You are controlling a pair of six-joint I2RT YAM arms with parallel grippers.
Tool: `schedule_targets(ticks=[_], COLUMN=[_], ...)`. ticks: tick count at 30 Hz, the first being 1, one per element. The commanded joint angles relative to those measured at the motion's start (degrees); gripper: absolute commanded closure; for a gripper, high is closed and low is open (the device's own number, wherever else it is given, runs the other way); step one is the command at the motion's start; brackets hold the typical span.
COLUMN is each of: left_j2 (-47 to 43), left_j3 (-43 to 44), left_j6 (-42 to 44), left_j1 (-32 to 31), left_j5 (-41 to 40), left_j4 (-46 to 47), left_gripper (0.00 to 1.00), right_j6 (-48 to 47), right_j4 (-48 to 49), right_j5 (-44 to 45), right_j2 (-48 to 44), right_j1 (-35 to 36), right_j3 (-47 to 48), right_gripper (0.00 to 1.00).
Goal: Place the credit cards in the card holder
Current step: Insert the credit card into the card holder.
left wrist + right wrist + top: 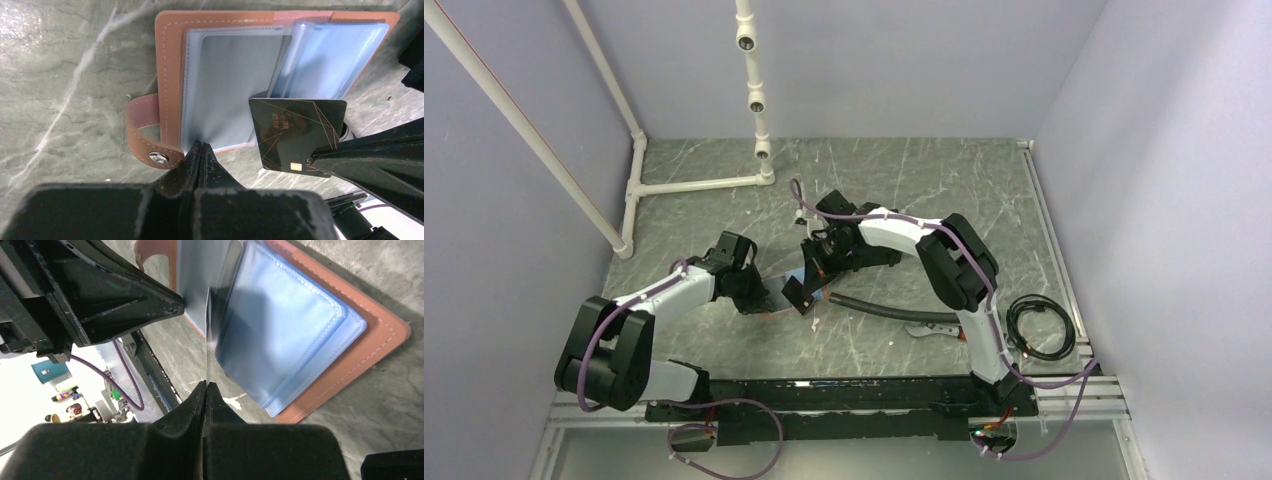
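1. Grey marbled table [904,180], lilac walls [874,60], a white pipe frame [754,100] at the back. From above we see both arms meeting mid-table, with a cable coil [1041,327] off to the right.
2. That top view hides the action under the arms, so we go to the left wrist camera. There the holder [170,75] lies open and flat on the table, with a tan leather rim, clear pockets inside and a snap strap [150,137] curling off one edge.
3. We see the left gripper [200,150] with its jaws pressed together, pinching the holder by the near edge of a clear pocket.
4. In the same view we get the card [295,132] face-on. It is dark, with copper lines and a chip, and its far edge is up against the pockets at the holder's middle.
5. We switch to the right wrist camera, where that card is only a thin upright line, its face lost to us.
6. We see the right gripper [206,387] with its jaws clamped tight on the card's near edge.
7. This view shows us the blue pockets stacked on the holder's other half, and the left finger touching a pocket edge.
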Motion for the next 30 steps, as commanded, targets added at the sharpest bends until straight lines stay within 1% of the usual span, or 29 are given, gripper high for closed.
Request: schedule_targets(ticks=[1, 6, 13, 17, 28, 30], left_j2=[2.14, 1.80, 0.57, 0.65, 1.12, 1.04], left_j3=[-1.35, -1.80, -1.69, -1.55, -1.28, -1.19], left_j6=[-1.77, -2.33, -2.20, -1.92, -1.22, -1.15], left_j1=[-0.18, -0.18, -0.18, -0.18, -0.18, -0.18], left_j5=[-2.77, -3.44, -4.23, -4.13, -4.19, -4.30], left_j4=[-0.08, -0.50, -1.71, -1.50, -1.81, -1.91], left_gripper=[1.00, 1.00, 1.00, 1.00, 1.00, 1.00], right_j6=[0.01, -0.10, 0.12, -0.50, -0.34, -0.78], right_j4=[3.40, 3.46, 4.99, 5.18, 7.66, 6.98], right_j5=[-3.15, -2.94, -2.81, -5.23, -7.26, -5.83], right_j2=[-2.23, -1.88, -3.91, -2.12, 0.09, -0.75], right_j1=[-0.86, -1.62, -4.42, -3.83, -3.17, -3.25], right_j3=[-1.48, -2.52, -5.52, -4.73, -4.05, -4.08], right_gripper=[1.00, 1.00, 1.00, 1.00, 1.00, 1.00])
